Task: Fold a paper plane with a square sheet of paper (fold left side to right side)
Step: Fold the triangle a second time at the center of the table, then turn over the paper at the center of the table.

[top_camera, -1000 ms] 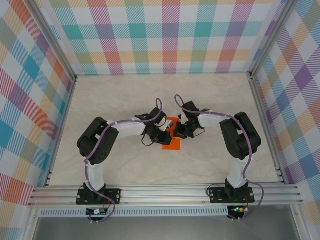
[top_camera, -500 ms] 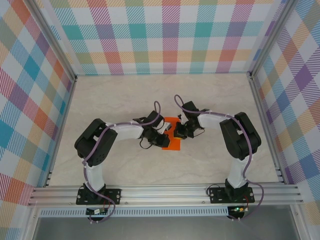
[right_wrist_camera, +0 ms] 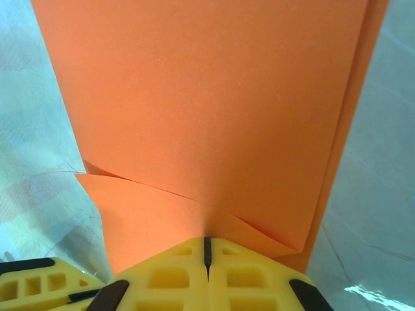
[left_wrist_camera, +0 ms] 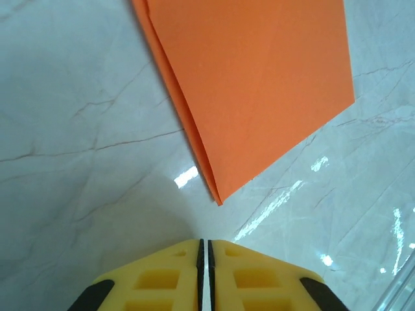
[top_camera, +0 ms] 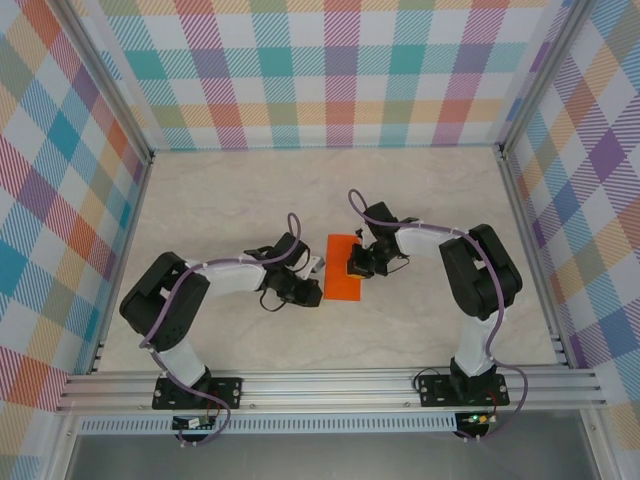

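The square sheet of paper (top_camera: 339, 270), bright orange, lies on the table doubled over into a tall rectangle; no dart shape shows. In the left wrist view the paper (left_wrist_camera: 259, 84) has its two layers meeting along the left edge and ends in a corner just ahead of my left gripper (left_wrist_camera: 205, 246), which is shut, empty and clear of the sheet. From above, the left gripper (top_camera: 313, 290) sits just left of the paper's lower left corner. My right gripper (top_camera: 357, 264) is shut, its tip resting on the paper (right_wrist_camera: 207, 110) at the right edge, where the top layer lifts slightly.
The marble-look table (top_camera: 430, 200) is walled by checked panels on three sides. An aluminium rail (top_camera: 330, 385) carrying both arm bases runs along the near edge. Both arms bend inward toward the middle.
My left gripper has drawn back leftward off the paper, and its arm has swung out to the left. The sheet now lies flat and mostly in sight. The right gripper has held still.
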Available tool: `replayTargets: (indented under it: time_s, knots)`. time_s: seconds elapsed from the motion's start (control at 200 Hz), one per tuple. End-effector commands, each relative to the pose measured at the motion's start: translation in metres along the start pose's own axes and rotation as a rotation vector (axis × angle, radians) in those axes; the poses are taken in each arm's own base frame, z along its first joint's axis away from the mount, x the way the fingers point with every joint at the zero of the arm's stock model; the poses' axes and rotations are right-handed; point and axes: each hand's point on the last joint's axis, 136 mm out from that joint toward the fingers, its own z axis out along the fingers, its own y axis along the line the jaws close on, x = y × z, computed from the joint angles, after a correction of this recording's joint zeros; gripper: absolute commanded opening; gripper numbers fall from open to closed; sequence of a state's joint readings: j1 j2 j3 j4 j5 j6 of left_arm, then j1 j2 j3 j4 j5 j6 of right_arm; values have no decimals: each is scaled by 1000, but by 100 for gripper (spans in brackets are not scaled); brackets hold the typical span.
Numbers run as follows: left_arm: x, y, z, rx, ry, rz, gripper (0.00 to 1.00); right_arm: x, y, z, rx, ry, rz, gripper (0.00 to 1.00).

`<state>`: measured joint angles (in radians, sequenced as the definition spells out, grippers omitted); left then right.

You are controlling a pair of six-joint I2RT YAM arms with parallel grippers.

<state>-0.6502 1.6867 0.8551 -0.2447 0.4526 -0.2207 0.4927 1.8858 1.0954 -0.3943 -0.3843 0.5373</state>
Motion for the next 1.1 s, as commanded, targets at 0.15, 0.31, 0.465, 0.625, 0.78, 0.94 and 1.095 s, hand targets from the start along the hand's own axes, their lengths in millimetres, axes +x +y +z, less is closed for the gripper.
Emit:
replayTargets:
  time_s: [0.15, 0.31, 0.465, 0.625, 0.78, 0.94, 1.095]
  knots:
    - [-41, -12, -50, 38, -148, -62, 35, -23, 26, -72, 25, -247, -114, 39]
    - [-75, -19, -49, 106, -220, -95, 50, -15, 6, -110, 91, -349, -119, 62]
    - [-93, -13, -29, 112, -212, -117, 54, 4, 0, -118, 15, -353, -94, 79]
    - [-106, -7, -11, 116, -210, -134, 51, 19, 10, -117, -84, -343, -98, 85]
    - [-112, -8, -1, 146, -197, -132, 36, 25, 16, -109, -146, -303, -101, 83]
    - [-108, -3, -5, 110, -206, -130, 10, 24, 20, -92, -195, -245, -87, 78]
    - [-100, 1, -13, 79, -219, -129, 4, 16, 26, -72, -215, -192, -68, 77]
